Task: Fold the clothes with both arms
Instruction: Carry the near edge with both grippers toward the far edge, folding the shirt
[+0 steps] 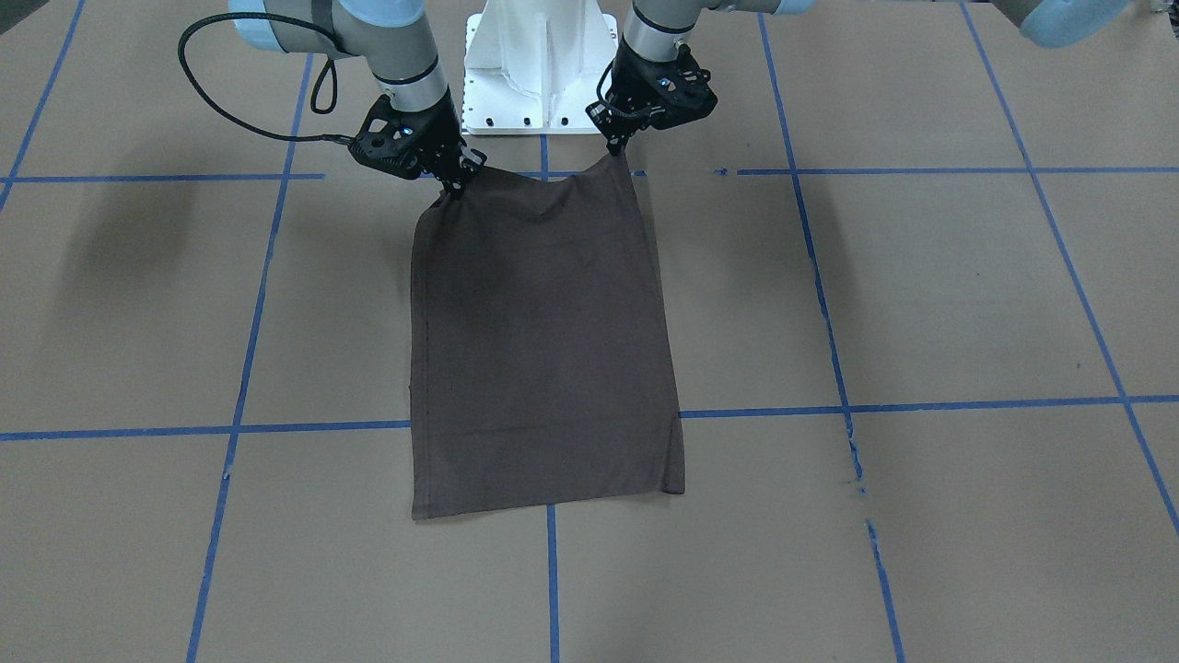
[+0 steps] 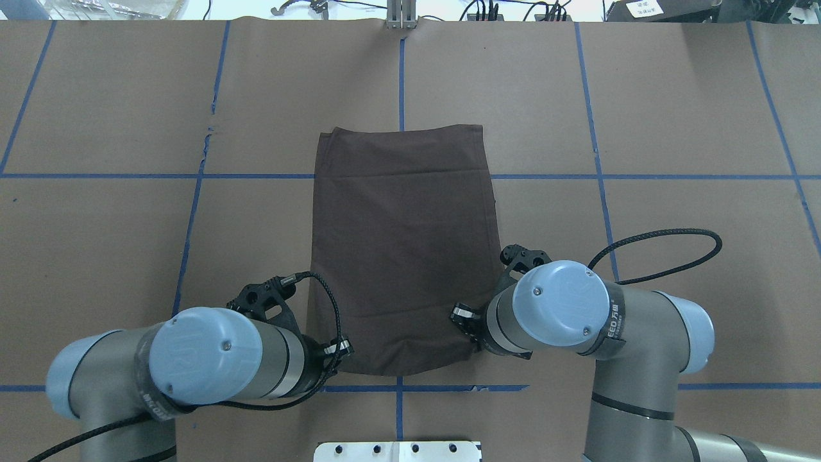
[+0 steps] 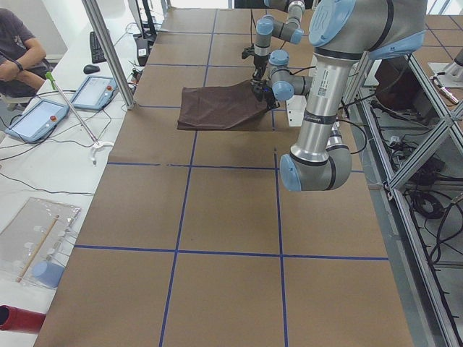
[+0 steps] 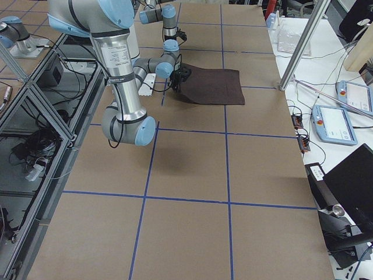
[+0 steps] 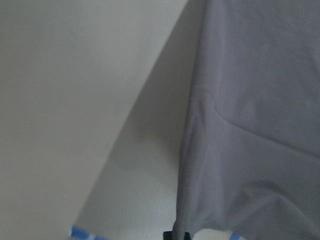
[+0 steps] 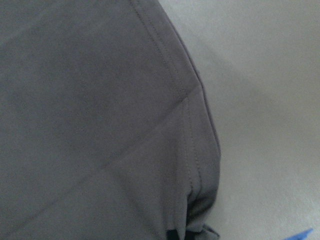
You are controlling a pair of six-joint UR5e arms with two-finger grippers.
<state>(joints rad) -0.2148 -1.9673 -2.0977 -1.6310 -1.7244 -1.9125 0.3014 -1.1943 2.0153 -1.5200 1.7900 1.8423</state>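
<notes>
So the dark brown T-shirt (image 1: 543,341) is folded into a long narrow rectangle. It lies in the middle of the table (image 1: 921,276), running straight out from the robot. Most of it is flat on the brown paper, across a couple of the blue tape lines (image 1: 921,405).

The end nearest the robot's white base (image 1: 539,64) is the bit that's up off the surface. Both corners there are pulled into little peaks, and the edge between them sags a bit.

The left gripper (image 1: 615,147) has its jaws pressed together on one of those corners, with the fabric drawn up to a point right at the tips. The right gripper (image 1: 454,187) is doing the same on the other corner, clamped onto the cloth, which hangs down from it.

In the overhead view the arms' wrists cover most of both grippers. The wrist cameras show brown fabric and some of the table. The right one shows a stitched hem running down into the pinch, and the left one shows the cloth bunching towards a dark tip at the bottom edge.
</notes>
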